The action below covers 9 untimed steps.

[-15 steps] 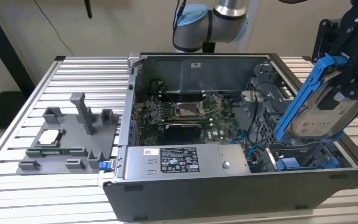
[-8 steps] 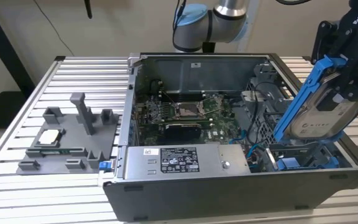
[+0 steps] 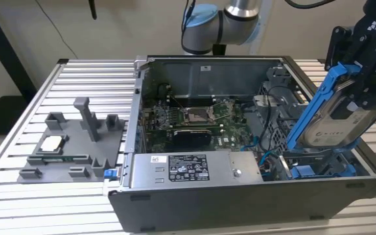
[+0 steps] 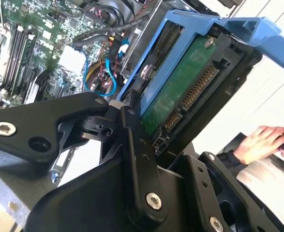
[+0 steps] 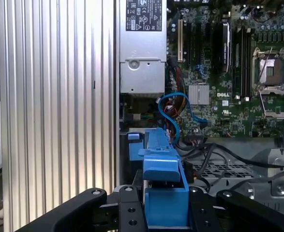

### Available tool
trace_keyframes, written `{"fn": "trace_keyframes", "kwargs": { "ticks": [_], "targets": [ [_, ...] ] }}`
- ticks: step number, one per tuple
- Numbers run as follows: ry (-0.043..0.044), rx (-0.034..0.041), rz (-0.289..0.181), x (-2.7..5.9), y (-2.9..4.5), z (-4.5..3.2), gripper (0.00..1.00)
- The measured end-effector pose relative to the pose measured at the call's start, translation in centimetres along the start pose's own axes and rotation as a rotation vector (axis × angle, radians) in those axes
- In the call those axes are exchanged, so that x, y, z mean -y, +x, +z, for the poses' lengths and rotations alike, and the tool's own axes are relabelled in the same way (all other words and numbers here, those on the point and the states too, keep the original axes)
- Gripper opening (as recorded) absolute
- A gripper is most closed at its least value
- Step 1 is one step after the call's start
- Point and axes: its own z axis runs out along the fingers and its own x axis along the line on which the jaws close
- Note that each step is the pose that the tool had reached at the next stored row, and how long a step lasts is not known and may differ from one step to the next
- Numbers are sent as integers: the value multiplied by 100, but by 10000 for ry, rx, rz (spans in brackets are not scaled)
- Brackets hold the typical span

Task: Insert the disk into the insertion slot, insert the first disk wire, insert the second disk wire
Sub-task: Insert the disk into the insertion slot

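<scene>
1. Holding the disk (image 3: pixel 328 125) clenched in the claw (image 3: pixel 361 83) over the open computer case (image 3: pixel 240 205), at the exterior view's right.
2. Gripped by the upper end, bright blue carrier frame included, and tilted steeply, with the lower end pointing down at the insertion slot (image 3: pixel 318 169) in the case's lower right corner in the exterior view.
3. Not seated in that bay; impossible to tell whether touching its blue rails or hanging just above them.
4. Shown in the second wrist view with green circuit board and connector row turned to the camera, pinched between black fingers (image 4: pixel 132 135).
5. Shown end-on in the first wrist view as a blue frame edge between the claw's black links.
6. Lying inside the case: a green motherboard (image 3: pixel 168 117), a grey power-supply box (image 3: pixel 195 169) with a white sticker, and a looped blue cable (image 5: pixel 173 104) in the first wrist view.
7. Standing on a ribbed metal surface (image 3: pixel 18 205), with a grey fixture tray (image 3: pixel 70 147) just beside the case at the exterior view's left.
8. Visible at the edge of the second wrist view: a person's hand (image 4: pixel 262 142).
</scene>
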Motion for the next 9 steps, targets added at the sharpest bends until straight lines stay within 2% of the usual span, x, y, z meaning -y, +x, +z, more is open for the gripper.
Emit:
{"fn": "trace_keyframes", "kwargs": {
  "ticks": [9],
  "targets": [
    [0,1,0,9,0,86,33]
  ]
}}
